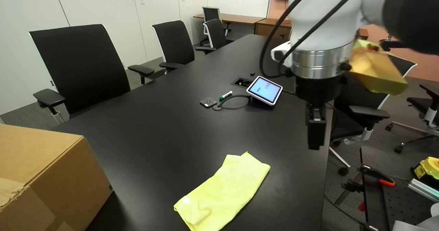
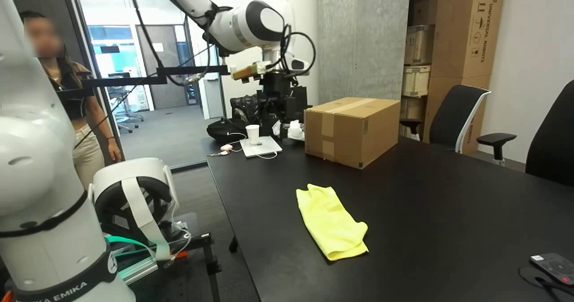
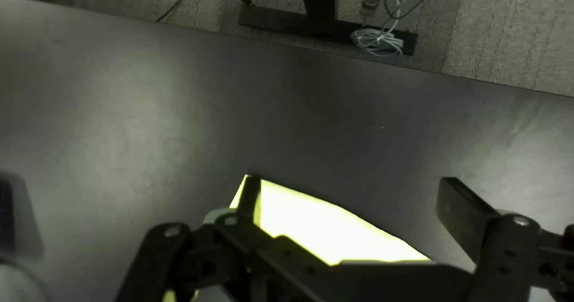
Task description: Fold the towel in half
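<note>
The pale yellow towel lies on the dark table as a long, roughly rectangular strip, seen in both exterior views (image 1: 224, 191) (image 2: 332, 223). One end has two uneven corners, and there are small creases near the other end. In the wrist view the towel (image 3: 332, 223) looks washed out, and its lower part is hidden behind the gripper. My gripper (image 3: 350, 181) is open with nothing between its fingers. It hangs above the table, apart from the towel, and points down in both exterior views (image 1: 316, 133) (image 2: 290, 115).
A brown cardboard box (image 1: 68, 186) stands on the table, also seen in an exterior view (image 2: 341, 133). A small tablet (image 1: 264, 90), a green marker (image 1: 226, 95) and a small dark square device (image 1: 208, 102) lie farther along. A white cup (image 2: 253, 134) stands near the table edge.
</note>
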Motion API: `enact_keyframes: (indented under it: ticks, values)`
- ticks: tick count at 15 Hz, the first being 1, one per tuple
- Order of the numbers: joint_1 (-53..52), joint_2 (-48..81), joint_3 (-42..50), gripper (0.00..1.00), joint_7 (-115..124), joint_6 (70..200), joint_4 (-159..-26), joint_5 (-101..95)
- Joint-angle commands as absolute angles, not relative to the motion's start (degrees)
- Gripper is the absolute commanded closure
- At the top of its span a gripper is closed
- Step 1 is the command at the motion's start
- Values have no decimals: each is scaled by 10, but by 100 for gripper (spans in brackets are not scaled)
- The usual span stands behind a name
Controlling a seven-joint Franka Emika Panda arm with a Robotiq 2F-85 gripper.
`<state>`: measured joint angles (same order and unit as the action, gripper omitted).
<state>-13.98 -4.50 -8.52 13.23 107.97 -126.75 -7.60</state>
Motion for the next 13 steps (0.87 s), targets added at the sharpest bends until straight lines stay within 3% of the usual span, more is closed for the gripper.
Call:
enact_keyframes:
  ticks: [1, 9, 13]
  values:
    - [-133, -182, -108, 0, 211, 1092, -1365, -12]
    - [-127, -336, -162, 0, 312, 1150, -1474, 19]
    - [-125, -328, -174, 0, 312, 1145, -1472, 16]
